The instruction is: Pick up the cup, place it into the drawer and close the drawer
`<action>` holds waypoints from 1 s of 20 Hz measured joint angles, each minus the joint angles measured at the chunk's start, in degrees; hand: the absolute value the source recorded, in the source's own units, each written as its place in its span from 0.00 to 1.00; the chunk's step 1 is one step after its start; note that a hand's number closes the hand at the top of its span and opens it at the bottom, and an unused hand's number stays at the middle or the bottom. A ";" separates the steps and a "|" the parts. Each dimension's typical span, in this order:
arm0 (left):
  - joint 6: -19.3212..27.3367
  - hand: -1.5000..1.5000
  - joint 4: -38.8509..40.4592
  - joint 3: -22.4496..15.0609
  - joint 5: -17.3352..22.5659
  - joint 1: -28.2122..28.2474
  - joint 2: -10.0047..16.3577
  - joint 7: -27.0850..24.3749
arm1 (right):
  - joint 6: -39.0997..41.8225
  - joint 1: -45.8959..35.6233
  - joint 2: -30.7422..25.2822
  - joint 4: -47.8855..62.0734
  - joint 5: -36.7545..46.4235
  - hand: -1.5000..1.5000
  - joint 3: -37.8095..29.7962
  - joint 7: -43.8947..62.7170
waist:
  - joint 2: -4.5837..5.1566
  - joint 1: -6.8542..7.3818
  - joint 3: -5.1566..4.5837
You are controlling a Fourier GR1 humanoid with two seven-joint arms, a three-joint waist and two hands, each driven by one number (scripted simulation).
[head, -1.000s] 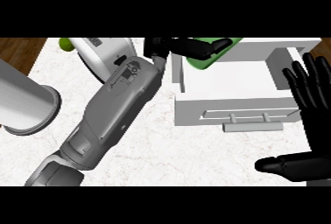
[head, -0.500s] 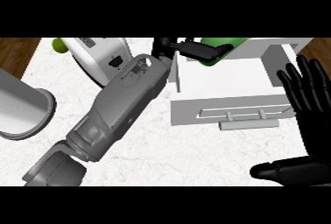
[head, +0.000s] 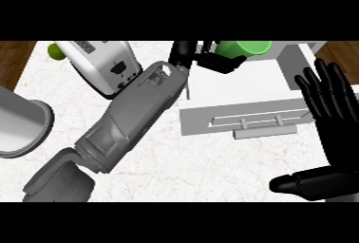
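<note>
Change: cup [head: 245, 47] is now further right, above the open drawer [head: 238, 89].
Left hand [head: 209, 59]: curled round cup.
Right hand [head: 335, 107]: spread, right edge.

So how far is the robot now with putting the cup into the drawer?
Done: the left hand is curled round the green cup, at the far end of the open drawer. In hand: placing it inside. Left: release it and push the drawer shut. The right hand rests open at the right.
</note>
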 measured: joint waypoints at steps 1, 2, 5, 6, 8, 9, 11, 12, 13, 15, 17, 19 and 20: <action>0.10 0.00 0.40 -0.90 0.14 0.13 0.02 0.01 | -0.21 -0.48 0.19 0.04 0.13 0.00 0.30 0.23 | 0.09 -0.23 0.01; 0.85 0.00 0.65 -1.90 0.17 -0.01 0.02 0.27 | -0.26 -1.17 0.15 0.20 -0.03 0.00 0.28 0.45 | 0.17 -0.55 0.01; 2.76 0.00 0.19 -4.36 1.08 -0.38 0.01 1.66 | 0.18 -1.63 0.08 0.81 -0.72 0.00 -0.08 -0.15 | 0.24 -1.13 0.02; 2.85 0.00 0.22 -4.69 1.62 -0.39 0.01 1.80 | 0.26 -1.46 0.21 0.51 -1.02 0.00 0.02 -0.07 | 0.25 -1.26 0.02; 3.05 0.00 -0.38 -5.25 2.80 0.27 0.01 0.75 | 0.06 -2.15 0.27 0.75 -1.39 0.00 -0.20 0.19 | 0.30 -1.23 0.00; 2.81 0.00 -0.38 -5.18 3.42 0.04 0.01 0.36 | 0.12 -2.15 0.43 0.78 -1.58 0.00 -0.11 0.06 | 0.36 -1.28 0.00; 2.41 0.00 -1.45 -4.93 5.12 0.28 0.00 -0.81 | 0.03 -2.17 0.82 1.02 -1.87 0.00 -0.03 -0.16 | 0.29 -1.00 -0.01; 2.17 0.00 -2.14 -4.73 6.08 0.23 0.01 -1.16 | 0.35 -2.15 0.67 0.88 -2.59 0.00 -0.29 -0.02 | 0.22 -0.86 -0.02; 2.34 0.00 -2.94 -4.82 7.00 0.46 0.01 -1.77 | 0.62 -2.17 0.59 0.61 -3.39 0.00 -0.28 0.55 | 0.16 -0.87 -0.02; 1.70 0.00 -4.30 -4.42 8.73 1.39 0.01 -4.02 | 1.19 -1.57 0.54 0.53 -4.70 0.00 -0.69 0.59 | 0.02 -0.36 -0.03; 0.95 0.00 -5.57 -3.53 10.52 0.92 0.01 -5.07 | 1.84 -1.21 -0.05 0.10 -6.40 0.00 -1.50 1.25 | -0.19 0.32 -0.04; 0.42 0.00 -6.68 -2.47 11.86 0.32 0.01 -5.57 | 1.67 -1.79 -0.54 -0.43 -7.58 0.00 -2.04 2.69 | -0.46 1.36 -0.05; -0.38 0.00 -6.60 -1.57 12.17 0.19 0.01 -5.86 | 1.86 -1.34 -0.83 -1.40 -8.17 1.00 -2.24 3.21 | -0.59 1.87 -0.07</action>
